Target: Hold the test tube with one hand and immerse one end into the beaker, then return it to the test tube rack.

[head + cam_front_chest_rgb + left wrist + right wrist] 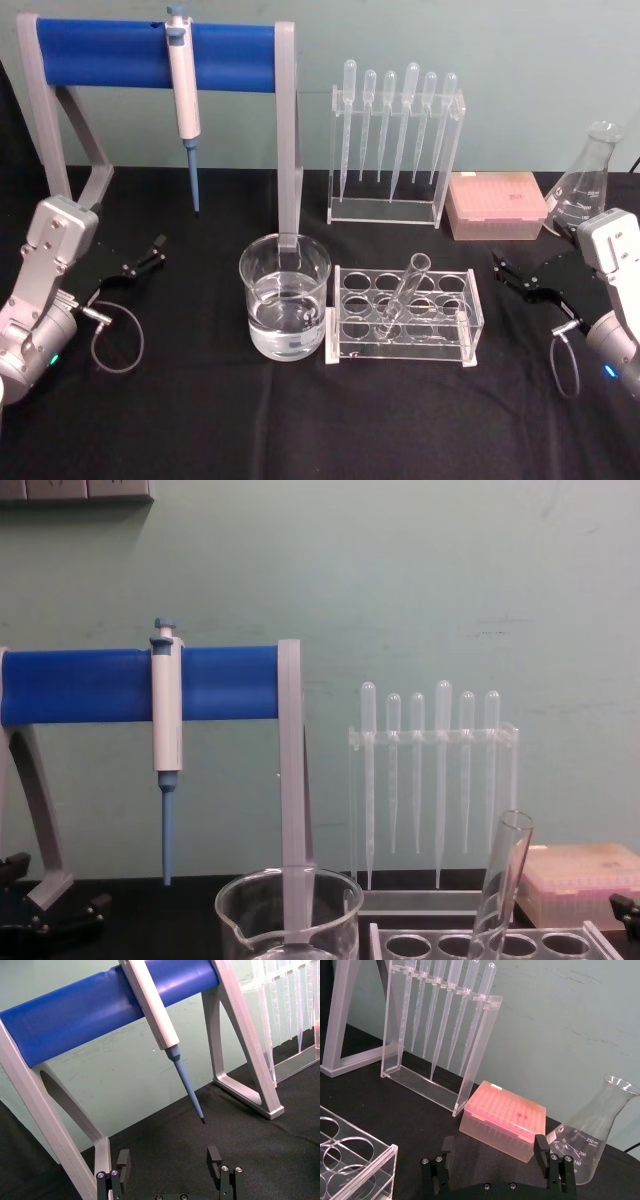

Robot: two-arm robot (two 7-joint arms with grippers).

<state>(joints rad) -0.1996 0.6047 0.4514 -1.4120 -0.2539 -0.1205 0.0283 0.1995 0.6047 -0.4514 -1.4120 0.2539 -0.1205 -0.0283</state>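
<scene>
Glass test tube (408, 290) leans in the rack (475, 335) beside the beaker (262, 290); your left gripper (152, 252) and right gripper (503, 270) flank them, fingers spread.

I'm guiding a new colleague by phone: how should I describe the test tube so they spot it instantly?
Start at the blue-barred stand at the back left; the beaker sits before its right leg. Right of the beaker is a clear rack with round holes, and the test tube leans in it. Unlike the thin bulb-topped pipettes behind, it is wider with an open rim.
</scene>
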